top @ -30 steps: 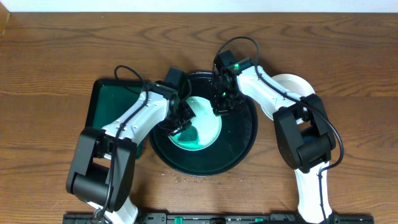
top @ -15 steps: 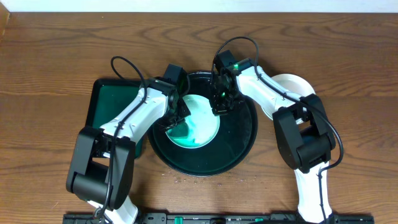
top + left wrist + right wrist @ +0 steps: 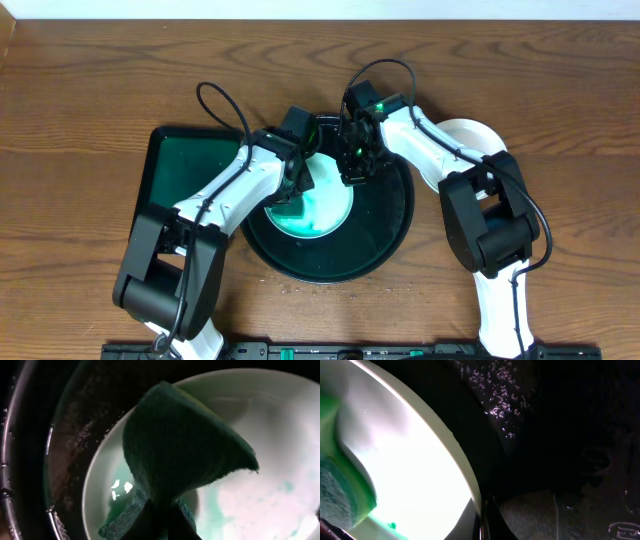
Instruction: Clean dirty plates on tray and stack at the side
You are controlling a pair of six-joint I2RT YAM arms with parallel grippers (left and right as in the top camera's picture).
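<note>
A white plate (image 3: pixel 325 205) lies in the round black tray (image 3: pixel 385 235), its middle smeared with green. My left gripper (image 3: pixel 296 194) is shut on a dark green sponge (image 3: pixel 185 450), which is pressed onto the plate (image 3: pixel 285 475) at its left side. My right gripper (image 3: pixel 352 176) is shut on the plate's far right rim (image 3: pixel 470 485), one finger on each face. The sponge (image 3: pixel 335 495) also shows at the left edge of the right wrist view. A white plate (image 3: pixel 472 134) rests on the table to the right of the tray, partly hidden by the right arm.
A rectangular dark green tray (image 3: pixel 175 165) lies to the left of the black tray, under the left arm. The black tray's floor (image 3: pixel 560 435) is wet and speckled. Bare wooden table (image 3: pixel 90 90) surrounds everything.
My left gripper has slid the sponge to the left and slightly away across the plate. The right gripper and the plate have stayed where they were.
</note>
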